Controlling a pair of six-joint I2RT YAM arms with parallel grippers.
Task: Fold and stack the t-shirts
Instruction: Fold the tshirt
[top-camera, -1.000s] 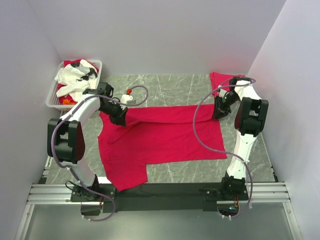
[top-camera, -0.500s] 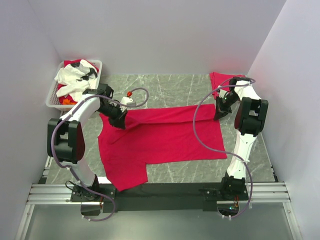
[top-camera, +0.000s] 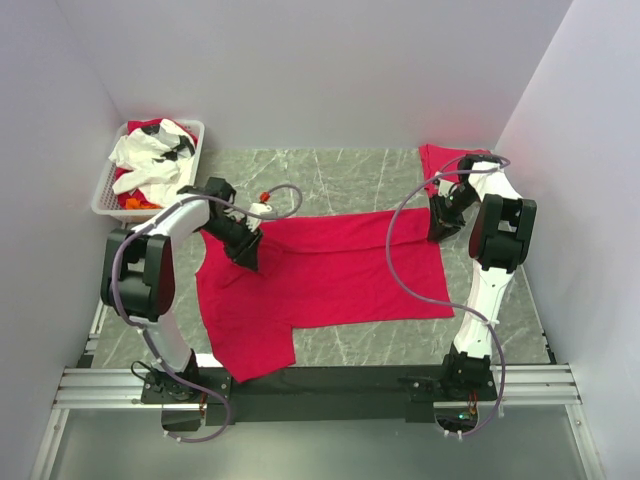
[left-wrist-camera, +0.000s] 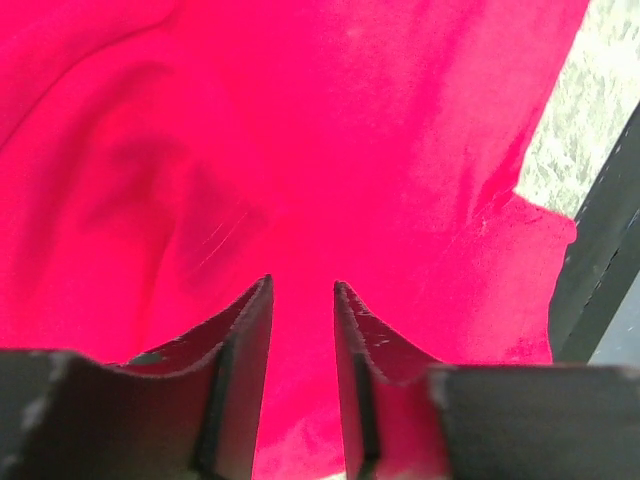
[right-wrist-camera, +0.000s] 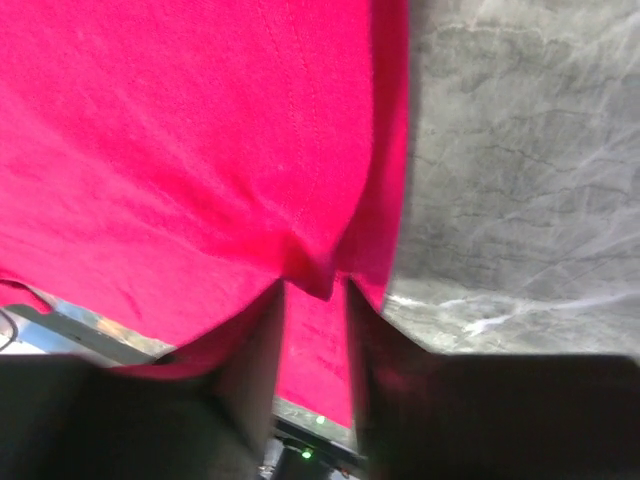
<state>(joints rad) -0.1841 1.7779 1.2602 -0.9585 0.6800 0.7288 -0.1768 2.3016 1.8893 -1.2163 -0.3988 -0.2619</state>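
A crimson-red t-shirt (top-camera: 330, 280) lies spread across the marble table, its back edge folded over toward me. My left gripper (top-camera: 248, 255) sits at the shirt's left shoulder area. In the left wrist view the jaws (left-wrist-camera: 302, 285) stand narrowly apart with the red cloth (left-wrist-camera: 350, 150) between them. My right gripper (top-camera: 440, 226) is at the shirt's back right corner. In the right wrist view it (right-wrist-camera: 315, 285) stands slightly open at a bunched fold of the cloth (right-wrist-camera: 180, 150). A second red t-shirt (top-camera: 446, 160) lies at the back right.
A white slotted basket (top-camera: 108, 185) with white and red cloth stands at the back left. Bare marble tabletop (top-camera: 340, 175) lies behind the shirt and shows in the right wrist view (right-wrist-camera: 520, 150). White walls close in on three sides. A black rail (top-camera: 330, 380) runs along the near edge.
My left gripper has moved toward the near edge, taking the shirt's back left edge with it. The right gripper has stayed almost still.
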